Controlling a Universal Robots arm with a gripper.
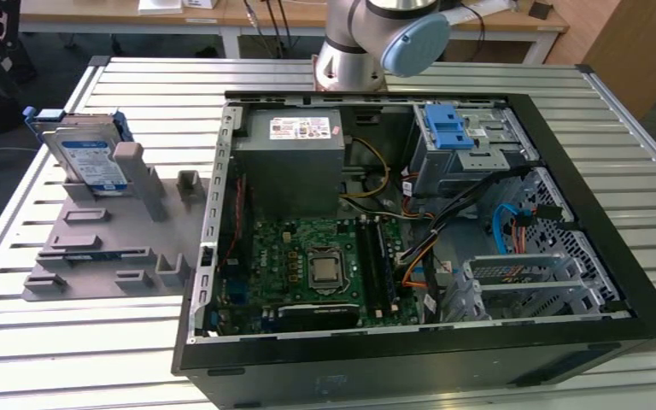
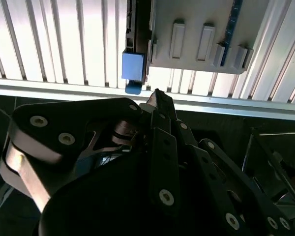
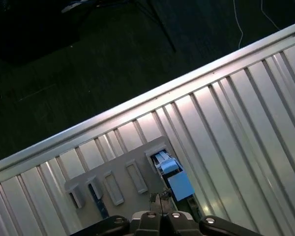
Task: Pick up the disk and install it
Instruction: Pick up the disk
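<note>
The slatted metal table (image 1: pixel 134 77) carries everything. Most of it is taken by the open black case (image 1: pixel 419 367), which lies on its side. Inside are a grey power supply (image 1: pixel 294 162), a green motherboard (image 1: pixel 317 265) and a metal drive cage (image 1: pixel 465 141) with a blue clip at its far corner. The arm (image 1: pixel 368 34) rises from the table's far edge behind the case, with a blue cap on its joint.

Just beside the case, on the exterior view's left, lies the grey stand (image 1: pixel 112 248) with its upright posts. The disk (image 1: pixel 91 158) stands on edge in the stand's far end, label side out. It leans against a post, with its blue bracket along the edges, and is outside the case.

In both wrist views the table (image 2: pixel 64 44) (image 3: pixel 246 108) is seen from above, with dark floor past its edge. The stand (image 2: pixel 201 34) (image 3: pixel 118 179) shows its flat top and the disk (image 2: pixel 137 29) (image 3: pixel 164 164) shows edge-on. The bracket's blue end (image 2: pixel 133 66) (image 3: pixel 179 186) sticks out toward the camera.

The gripper (image 2: pixel 157 94) (image 3: pixel 160 199) hangs over the table's edge, near that blue end but apart from it. Its fingertips are drawn together with nothing between them.
</note>
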